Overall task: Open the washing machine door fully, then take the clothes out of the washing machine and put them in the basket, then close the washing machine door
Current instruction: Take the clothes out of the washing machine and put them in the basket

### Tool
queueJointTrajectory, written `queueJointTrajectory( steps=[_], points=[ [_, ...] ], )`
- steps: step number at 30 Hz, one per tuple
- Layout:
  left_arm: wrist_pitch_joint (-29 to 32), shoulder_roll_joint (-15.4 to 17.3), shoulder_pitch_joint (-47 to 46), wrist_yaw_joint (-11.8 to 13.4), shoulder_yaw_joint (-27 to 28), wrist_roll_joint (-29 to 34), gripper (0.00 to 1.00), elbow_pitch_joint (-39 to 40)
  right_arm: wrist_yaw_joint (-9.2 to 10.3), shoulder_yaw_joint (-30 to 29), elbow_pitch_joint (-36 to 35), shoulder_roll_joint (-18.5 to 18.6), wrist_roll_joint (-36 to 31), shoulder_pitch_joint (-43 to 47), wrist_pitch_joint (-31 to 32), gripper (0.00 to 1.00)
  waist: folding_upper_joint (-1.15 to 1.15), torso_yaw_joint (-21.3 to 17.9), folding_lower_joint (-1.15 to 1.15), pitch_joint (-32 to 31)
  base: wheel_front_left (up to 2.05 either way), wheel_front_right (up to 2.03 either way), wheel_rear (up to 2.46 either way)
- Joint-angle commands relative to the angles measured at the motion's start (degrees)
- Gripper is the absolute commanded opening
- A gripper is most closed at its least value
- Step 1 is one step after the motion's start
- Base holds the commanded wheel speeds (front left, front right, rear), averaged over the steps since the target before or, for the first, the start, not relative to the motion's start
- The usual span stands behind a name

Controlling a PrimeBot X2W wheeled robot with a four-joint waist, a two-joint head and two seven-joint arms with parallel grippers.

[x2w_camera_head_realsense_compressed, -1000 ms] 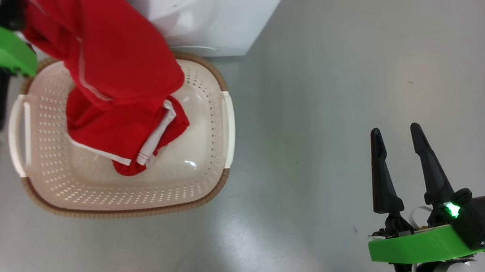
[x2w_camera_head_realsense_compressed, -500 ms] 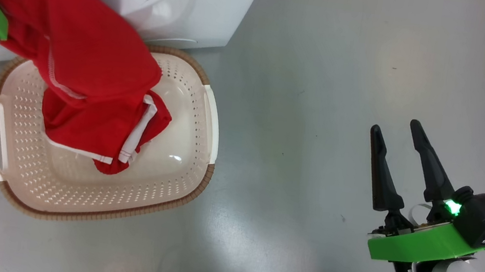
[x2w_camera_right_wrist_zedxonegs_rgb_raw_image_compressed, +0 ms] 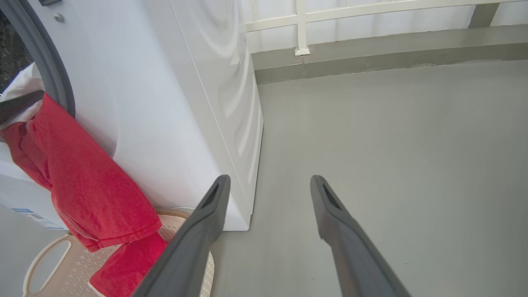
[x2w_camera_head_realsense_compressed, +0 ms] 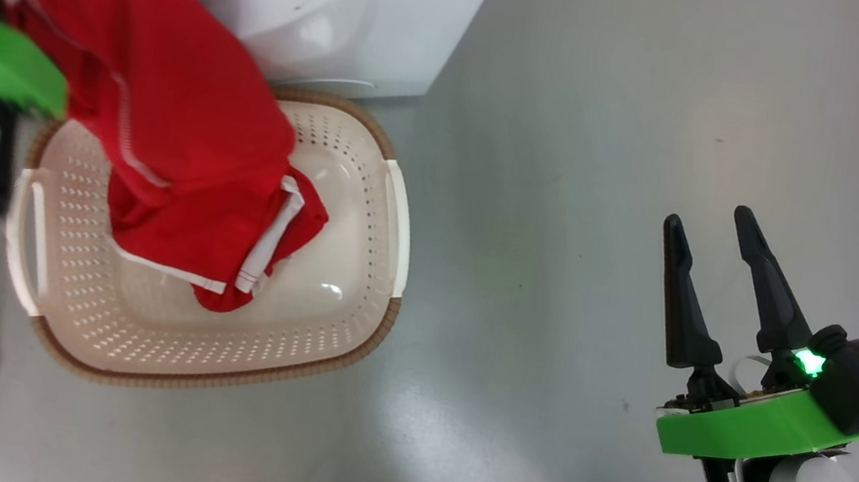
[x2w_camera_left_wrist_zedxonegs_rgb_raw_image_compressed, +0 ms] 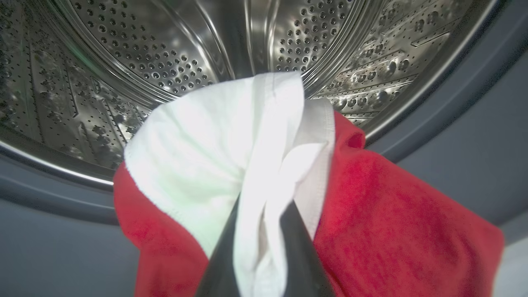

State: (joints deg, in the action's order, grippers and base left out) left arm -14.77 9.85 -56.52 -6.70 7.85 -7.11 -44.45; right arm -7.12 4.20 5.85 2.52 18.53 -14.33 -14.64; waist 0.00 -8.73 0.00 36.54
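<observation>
A bare grey floor [x2w_camera_head_realsense_compressed: 609, 216] runs past the white washing machine [x2w_camera_right_wrist_zedxonegs_rgb_raw_image_compressed: 165, 103], and the basket [x2w_camera_head_realsense_compressed: 156, 329] sits on it, its far rim right at the foot of the machine. The clothes [x2w_camera_head_realsense_compressed: 185, 123] hang as one long red drape. The top lies over the grey rubber ring [x2w_camera_left_wrist_zedxonegs_rgb_raw_image_compressed: 474, 123] at the mouth of the steel drum [x2w_camera_left_wrist_zedxonegs_rgb_raw_image_compressed: 165, 53], and the bottom, with its white trim, is bunched on the basket's floor, towards the left side.

The likely trouble is in the pull. The grip is on a thin fold of white cloth [x2w_camera_left_wrist_zedxonegs_rgb_raw_image_compressed: 206, 148], not on the bulk of the red fabric. If the two are separate pieces, the white one may come away alone and leave the red one draped on the ring. A thin pinch may also slip under the weight of the hanging fabric. If the fabric comes off the ring fast, it could fall across the basket's far rim or onto the floor instead of inside.

The left gripper [x2w_camera_left_wrist_zedxonegs_rgb_raw_image_compressed: 263, 204] is at the drum's lip, its two dark fingers pinched nearly together on that white fold, with cloth squeezed between them. The right gripper [x2w_camera_head_realsense_compressed: 708, 216] hangs over the bare floor, well apart from the basket. Its jaws are spread wide, holding and touching nothing.
</observation>
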Motion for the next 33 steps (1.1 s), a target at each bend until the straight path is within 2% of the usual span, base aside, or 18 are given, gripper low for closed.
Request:
queueJointTrajectory(
  steps=[1,9,14,22,33],
  points=[
    [-0.23,1.50,3.61,-0.59,1.15,-0.62,0.00,3.31,-0.36,0.76,-1.06,0.36,0.14,0.78,-0.36,1.00,0.00,0.74,0.00,-0.67,0.00,0.00,0.00],
    [-0.23,-2.69,17.45,-0.77,-1.13,-3.27,0.00,16.63,-0.36,0.20,-0.78,0.36,-0.28,1.46,-0.36,1.00,0.00,2.18,0.00,-2.40,0.00,0.00,0.00],
    [-0.23,-4.10,25.73,-0.78,-4.67,-4.25,0.00,20.73,-0.36,0.16,-0.63,0.36,-0.46,1.87,-0.36,1.00,0.00,2.67,0.00,-3.25,0.00,0.00,0.00],
    [-0.23,-4.94,29.96,-0.78,-8.40,-5.66,0.00,17.99,-0.36,0.30,-0.56,0.36,-0.76,1.80,-0.36,1.00,0.00,3.18,0.00,-2.79,0.00,0.00,0.00],
    [-0.23,-3.70,27.54,-0.79,-12.10,-6.40,0.00,8.34,-0.36,1.09,-1.16,0.36,-0.36,1.01,-0.36,1.00,0.00,1.78,0.00,1.12,0.00,0.00,0.00]
  ],
)
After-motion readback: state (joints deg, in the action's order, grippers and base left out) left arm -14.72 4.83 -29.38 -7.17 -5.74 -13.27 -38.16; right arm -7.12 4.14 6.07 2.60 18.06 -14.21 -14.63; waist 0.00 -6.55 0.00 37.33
